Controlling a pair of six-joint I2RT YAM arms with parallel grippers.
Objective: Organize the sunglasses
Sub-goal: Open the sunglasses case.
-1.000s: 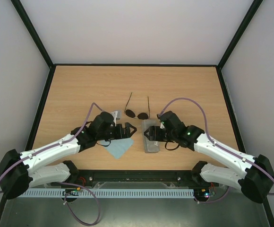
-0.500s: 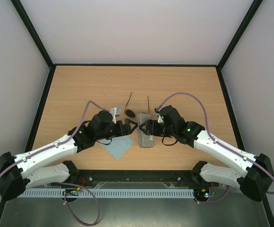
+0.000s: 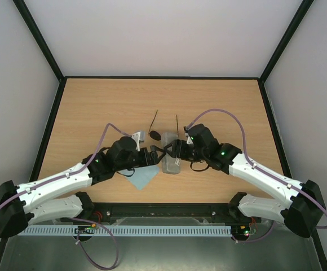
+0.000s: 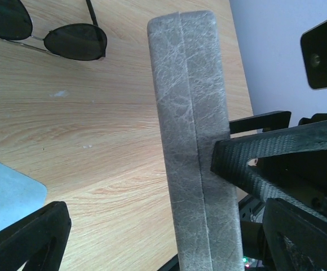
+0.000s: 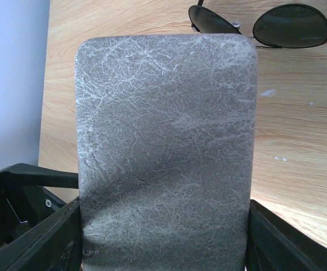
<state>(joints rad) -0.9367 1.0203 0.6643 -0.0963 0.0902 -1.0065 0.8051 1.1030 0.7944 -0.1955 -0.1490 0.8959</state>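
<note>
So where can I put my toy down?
The far half of the light wooden table is bare, from the round dark-lensed wire sunglasses to the far edge. Its left and right sides are bare too. The near middle is crowded: the left gripper, the right gripper, the grey textured rectangular case and the light blue square cloth.

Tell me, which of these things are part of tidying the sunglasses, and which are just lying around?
In the job: sunglasses; grey case, held on edge by the right gripper; left gripper, open beside it.
Lying about: light blue cloth, which nothing holds.
</note>
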